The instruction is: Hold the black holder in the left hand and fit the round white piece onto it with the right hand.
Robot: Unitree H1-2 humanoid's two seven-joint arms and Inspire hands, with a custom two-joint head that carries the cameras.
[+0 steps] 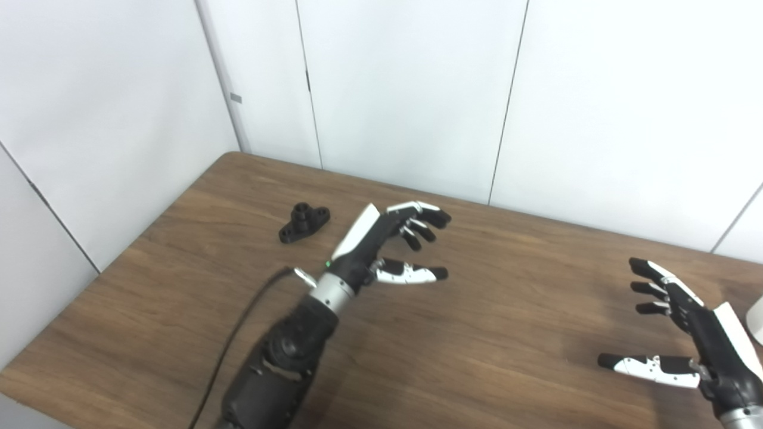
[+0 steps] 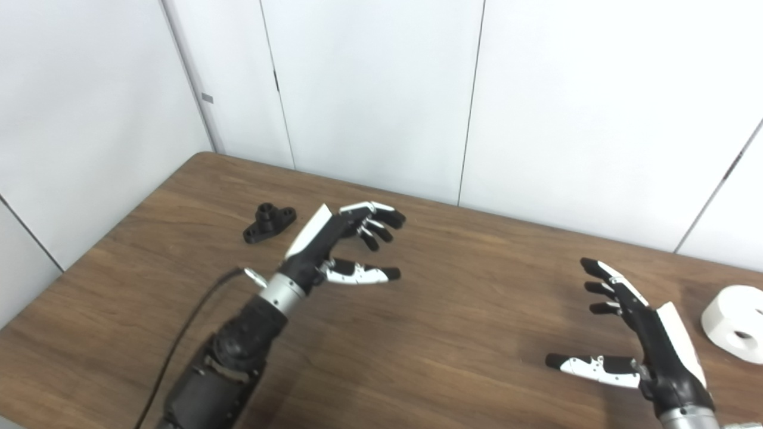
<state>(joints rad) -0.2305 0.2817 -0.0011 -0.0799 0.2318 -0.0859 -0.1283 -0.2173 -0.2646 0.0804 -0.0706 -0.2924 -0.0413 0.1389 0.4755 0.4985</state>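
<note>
the black holder [image 1: 304,222] lies flat on the wooden table [image 1: 477,333], toward the far left part of it, with its short round post standing up from an oblong base. its long axis runs on a slant, from near-left to far-right. nothing is touching it.

the left hand [image 1: 387,244] hovers just to the right of it, empty, fingers spread and loosely curled, thumb held apart below them. the fingers point away to the right, so the holder sits off the back of the hand, not in front of the palm. to my eye that is the thing the next move turns on: the hand would need to come left and turn its open side toward the holder before it could close across the narrow width of the base.

the round white piece [image 2: 734,323] rests at the far right of the table, a thick ring with its hole facing up and toward me. the right hand [image 2: 641,342] is near it, just to its left, also empty, fingers straight and fanned, thumb stretched wide. each hand is plainly the nearer one to its own part.

a dark cable [image 1: 238,339] trails along the left forearm.
</note>
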